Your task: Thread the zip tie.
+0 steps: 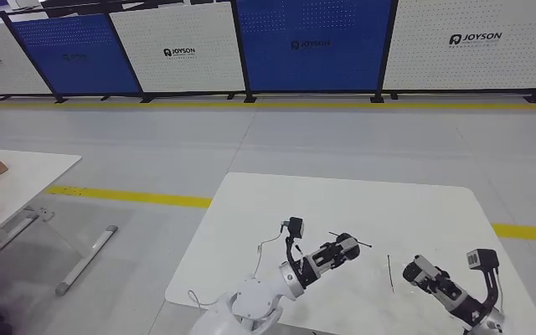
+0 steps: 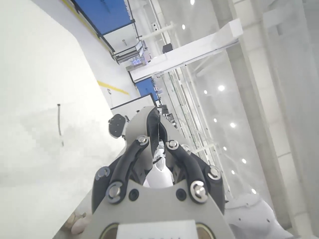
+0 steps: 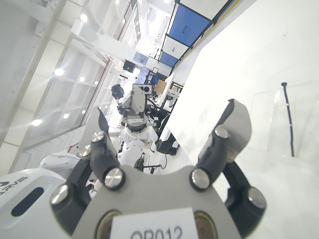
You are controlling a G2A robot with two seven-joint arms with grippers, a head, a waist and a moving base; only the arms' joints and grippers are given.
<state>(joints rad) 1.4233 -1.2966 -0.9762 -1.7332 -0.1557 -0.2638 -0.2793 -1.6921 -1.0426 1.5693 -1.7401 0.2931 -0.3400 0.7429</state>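
Observation:
My left gripper (image 1: 346,246) hovers over the middle of the white table (image 1: 335,201), shut on a thin black zip tie (image 1: 362,244) that sticks out on both sides of the fingers. From the left wrist, that tie (image 2: 158,129) is seen edge-on between the closed fingers of the gripper (image 2: 155,115). A second black zip tie (image 1: 390,272) lies flat on the table between the two arms, also seen as zip tie (image 2: 59,121) and zip tie (image 3: 289,120). My right gripper (image 1: 412,270) sits just right of it, near the table's front; the gripper (image 3: 167,113) is open and holds nothing.
The table's front edge runs close under both arms, with bare surface toward the back. Another white table (image 1: 25,176) stands off to the left. Blue and white partition panels (image 1: 310,42) line the far side of the floor.

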